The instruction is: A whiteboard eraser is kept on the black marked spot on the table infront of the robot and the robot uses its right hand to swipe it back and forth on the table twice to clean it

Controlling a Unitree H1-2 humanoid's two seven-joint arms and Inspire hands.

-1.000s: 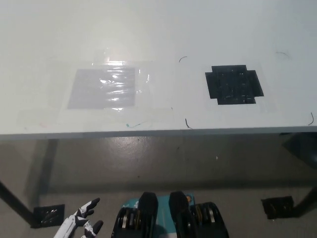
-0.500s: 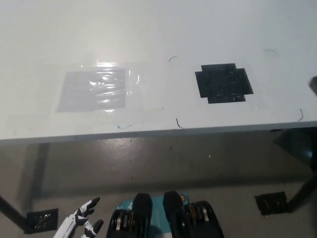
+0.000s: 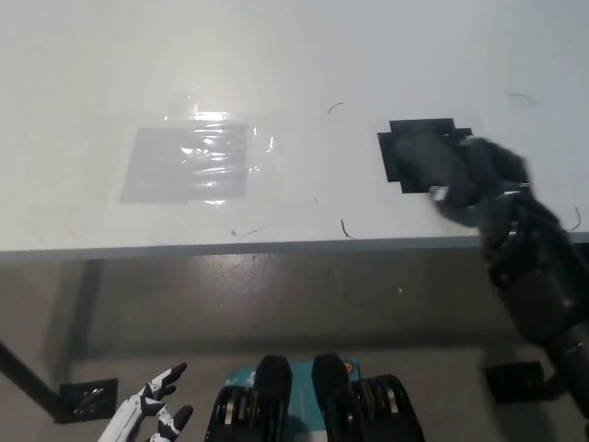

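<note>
- Two hands are in view. Right hand (black) reaches in from the lower right, and its arm crosses the table's near edge.
- Right hand sits over the right part of the black marked spot, on the right half of the white table. The picture is blurred at this point, and I cannot tell whether the fingers are apart, together or clamped on anything.
- Whiteboard eraser: I cannot make it out as a separate thing. Its given place is the black marked spot, and only the left part of that spot is visible; the remainder is hidden beneath the hand.
- Left hand (white, with dark fingertips) hangs at the lower left, about level with the table top and above the floor. Its fingers are spread apart and hold nothing.
- Clear plastic sheet lies flat on the left half of the table, over a grey rectangle, well apart from the black marked spot. Glare shows on its creases.
- Several thin dark pen strokes mark the tabletop: one just left of the spot's upper corner, one near the front edge, one towards the far right.
- Table leg slants across the lower left and ends at a dark floor plate. A second plate lies at the lower right.
</note>
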